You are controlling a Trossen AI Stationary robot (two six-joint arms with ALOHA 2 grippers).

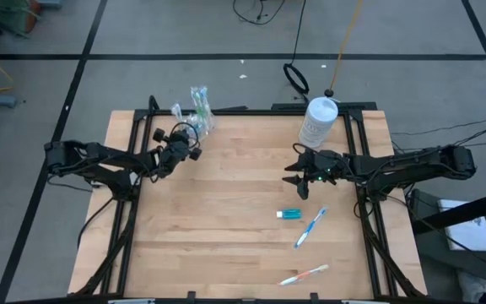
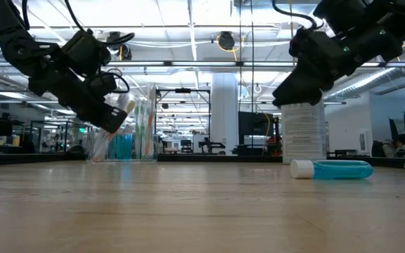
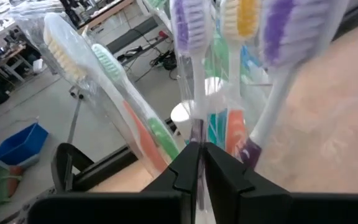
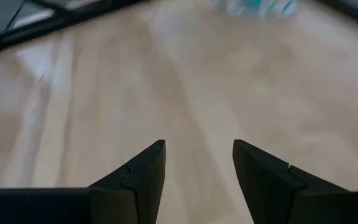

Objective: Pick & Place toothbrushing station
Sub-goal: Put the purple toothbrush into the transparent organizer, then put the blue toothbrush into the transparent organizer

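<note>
A clear cup stands at the table's far left with several toothbrushes upright in it, heads up. My left gripper is just in front of the cup, shut on a purple-bristled toothbrush among them. My right gripper hovers open over bare wood at the right, nothing between its fingers. A teal toothpaste tube, a blue toothbrush and an orange-and-white toothbrush lie flat on the table's near right. My left gripper pinches the dark purple part of the handle of the purple-bristled toothbrush between its two fingers, well below the head. The fingers come from the table's near left, slanting slightly down, and lie across the handle. The brush stands upright among the others; its lower end is hidden by the fingers.
A large white bottle stands at the far right, just beyond my right gripper. Black frame rails run along the table's left, right and far edges. Bare wood lies open across the table's middle.
</note>
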